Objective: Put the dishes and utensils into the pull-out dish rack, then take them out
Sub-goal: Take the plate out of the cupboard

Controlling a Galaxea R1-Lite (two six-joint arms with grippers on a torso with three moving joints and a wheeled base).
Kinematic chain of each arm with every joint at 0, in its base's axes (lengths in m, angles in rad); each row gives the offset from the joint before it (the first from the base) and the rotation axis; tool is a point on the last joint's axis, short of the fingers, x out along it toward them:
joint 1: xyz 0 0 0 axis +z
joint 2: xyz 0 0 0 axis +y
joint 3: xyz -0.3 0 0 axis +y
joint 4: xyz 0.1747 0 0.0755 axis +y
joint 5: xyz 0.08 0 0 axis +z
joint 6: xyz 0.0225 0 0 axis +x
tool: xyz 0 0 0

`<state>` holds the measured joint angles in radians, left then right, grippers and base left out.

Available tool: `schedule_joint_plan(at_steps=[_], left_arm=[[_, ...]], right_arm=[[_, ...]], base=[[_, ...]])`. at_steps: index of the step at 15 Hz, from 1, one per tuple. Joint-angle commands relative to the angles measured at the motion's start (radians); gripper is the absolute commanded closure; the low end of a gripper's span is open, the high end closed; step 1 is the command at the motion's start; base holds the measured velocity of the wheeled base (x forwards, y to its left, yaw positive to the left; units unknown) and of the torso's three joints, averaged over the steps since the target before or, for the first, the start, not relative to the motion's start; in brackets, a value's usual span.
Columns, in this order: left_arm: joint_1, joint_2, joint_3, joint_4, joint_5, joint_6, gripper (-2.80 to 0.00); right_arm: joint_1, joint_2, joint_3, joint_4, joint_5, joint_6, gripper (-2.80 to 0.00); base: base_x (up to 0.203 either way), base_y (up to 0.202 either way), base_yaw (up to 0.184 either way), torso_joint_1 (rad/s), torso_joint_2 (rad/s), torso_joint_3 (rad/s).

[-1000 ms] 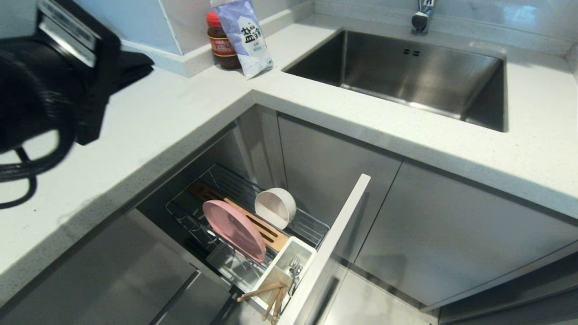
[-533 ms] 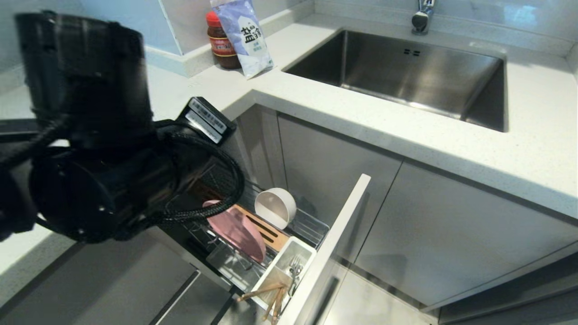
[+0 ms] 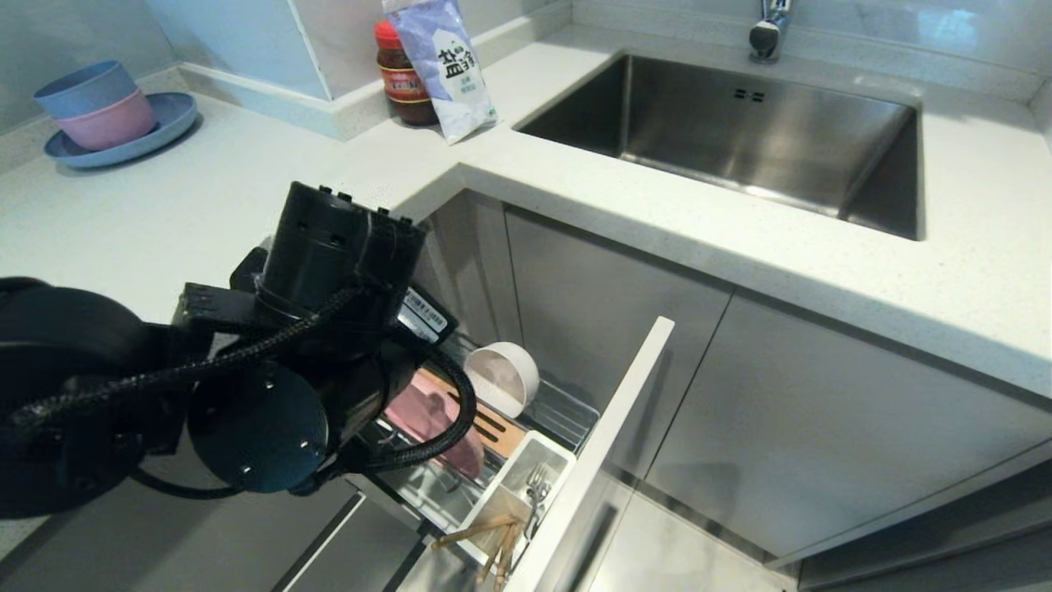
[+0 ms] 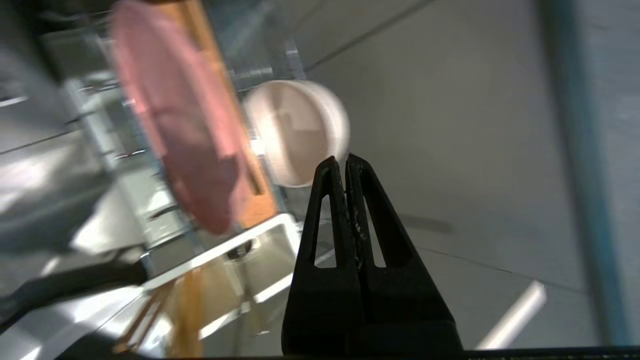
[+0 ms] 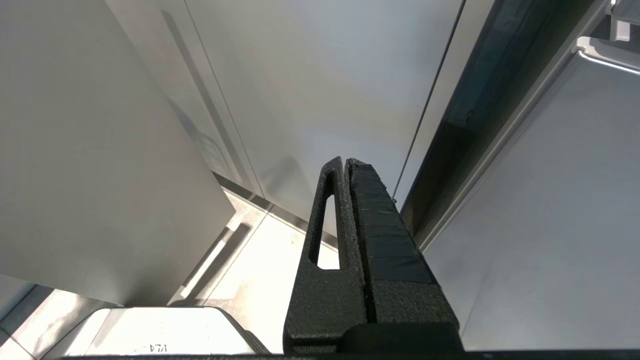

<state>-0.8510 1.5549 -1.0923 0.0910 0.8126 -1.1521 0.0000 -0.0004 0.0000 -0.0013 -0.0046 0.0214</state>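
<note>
The pull-out dish rack stands open below the counter corner. The pink plate stands on edge in it beside the wood strip, and the off-white bowl rests on its side behind. The chopsticks and the fork sit in the white cutlery cup. My left arm hangs over the rack's left side and hides part of the plate. In the left wrist view my left gripper is shut and empty, above the rack, near the bowl and plate. My right gripper is shut, parked low by the cabinet doors.
The rack's grey front panel juts out toward me. A blue plate with stacked blue and pink bowls sits at the counter's far left. A red-lidded jar and a salt bag stand by the sink.
My left arm has swung down from the counter at the upper left to over the rack, covering part of the pink plate and uncovering the blue plate and bowls. Dishes and utensils have not moved.
</note>
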Motion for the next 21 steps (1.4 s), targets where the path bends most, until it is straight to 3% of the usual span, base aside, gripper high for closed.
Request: schedule_joint_plan(at_steps=[1, 4, 5, 7, 10, 13, 21], left_arm=[[0.022, -0.012, 0.023, 0.055, 0.006, -0.043, 0.00], [0.036, -0.011, 0.025, 0.145, -0.012, -0.120, 0.00], [0.036, -0.009, 0.025, 0.182, -0.039, -0.154, -2.80], [0.045, -0.002, 0.025, 0.213, -0.069, -0.192, -2.80], [0.059, 0.013, 0.020, 0.207, -0.123, -0.193, -2.80], [0.085, 0.015, 0.030, 0.215, -0.219, -0.221, -2.80], [0.200, 0.102, 0.023, 0.194, -0.338, -0.206, -2.80]], right_arm=[[0.000, -0.003, 0.002, 0.000, 0.000, 0.000, 0.00], [0.000, -0.003, 0.002, 0.000, 0.000, 0.000, 0.00], [0.000, -0.003, 0.002, 0.000, 0.000, 0.000, 0.00], [0.000, -0.003, 0.002, 0.000, 0.000, 0.000, 0.00], [0.000, -0.003, 0.002, 0.000, 0.000, 0.000, 0.00], [0.000, -0.003, 0.002, 0.000, 0.000, 0.000, 0.00], [0.000, -0.003, 0.002, 0.000, 0.000, 0.000, 0.00]], base=[[0.000, 0.000, 0.000, 0.000, 0.00, 0.000], [0.000, 0.000, 0.000, 0.000, 0.00, 0.000], [0.000, 0.000, 0.000, 0.000, 0.00, 0.000], [0.000, 0.000, 0.000, 0.000, 0.00, 0.000], [0.000, 0.000, 0.000, 0.000, 0.00, 0.000], [0.000, 0.000, 0.000, 0.000, 0.00, 0.000], [0.000, 0.000, 0.000, 0.000, 0.00, 0.000]])
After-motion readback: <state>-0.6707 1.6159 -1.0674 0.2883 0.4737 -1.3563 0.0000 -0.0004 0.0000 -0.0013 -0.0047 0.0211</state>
